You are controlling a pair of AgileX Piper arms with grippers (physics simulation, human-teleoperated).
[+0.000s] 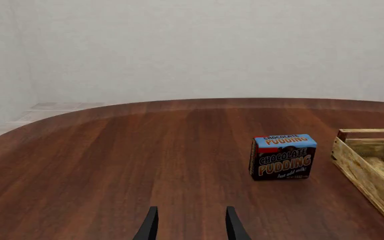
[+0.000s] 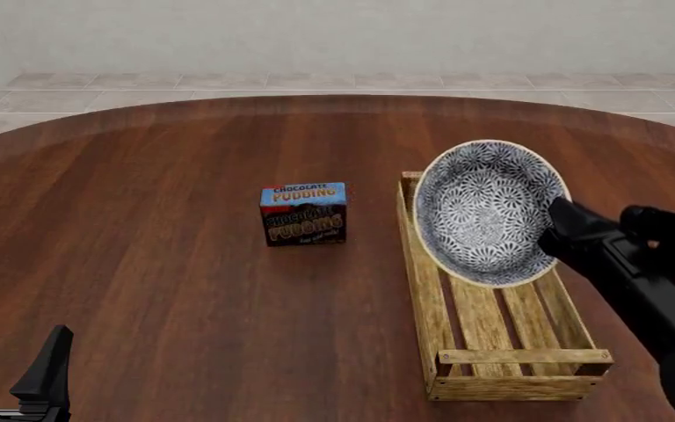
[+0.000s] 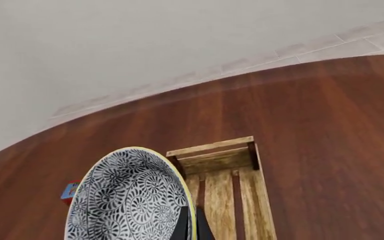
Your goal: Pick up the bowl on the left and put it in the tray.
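Observation:
The bowl point(image 2: 484, 211), blue-grey floral inside with a cream rim, hangs tipped on edge over the far half of the wooden slat tray point(image 2: 513, 359). My right gripper point(image 2: 555, 230) is shut on the bowl's right rim. The right wrist view shows the bowl point(image 3: 128, 200) clamped at its rim between my right gripper point(image 3: 193, 226), with the tray point(image 3: 212, 149) below. My left gripper point(image 2: 15, 353) stands open and empty at the near left of the table. In the left wrist view, the left gripper point(image 1: 190, 222) points across bare wood, and a tray point(image 1: 369, 165) corner shows.
A chocolate pudding box point(image 2: 303, 214) stands upright to the left of the tray, a short gap apart; the pudding box point(image 1: 283, 157) also shows ahead of the left gripper. The round wooden table's far edge point(image 2: 337, 98) curves in front of a tiled floor.

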